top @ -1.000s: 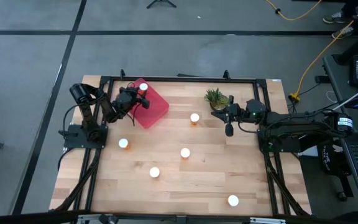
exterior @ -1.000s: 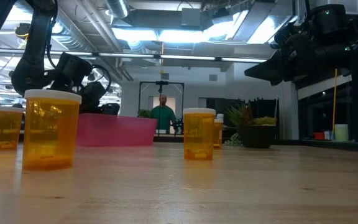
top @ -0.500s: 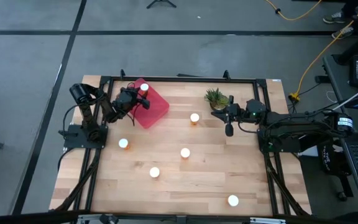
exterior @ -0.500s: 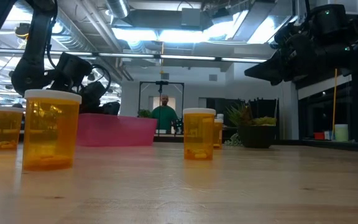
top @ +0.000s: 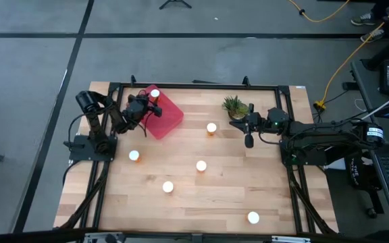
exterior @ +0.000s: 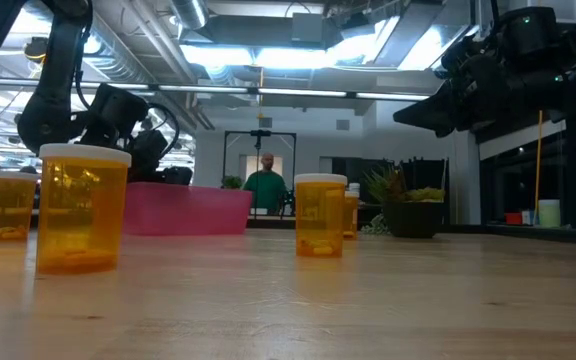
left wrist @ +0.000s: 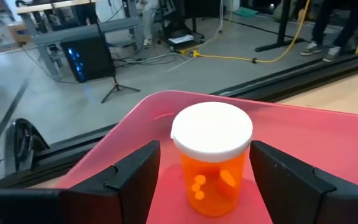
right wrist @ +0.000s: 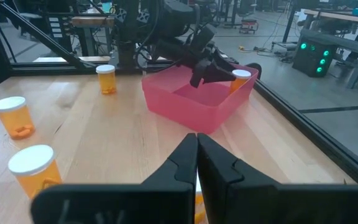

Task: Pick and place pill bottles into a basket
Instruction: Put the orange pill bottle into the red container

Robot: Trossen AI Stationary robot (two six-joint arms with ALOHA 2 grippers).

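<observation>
We find the left gripper (left wrist: 207, 180) open around a pill bottle (left wrist: 211, 155) inside the basket (left wrist: 328, 134), apparently releasing; right gripper (right wrist: 196, 163) waits closed.

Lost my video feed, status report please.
Left gripper open around a pill bottle standing in the basket. Right gripper shut, idle near the plant.
</observation>
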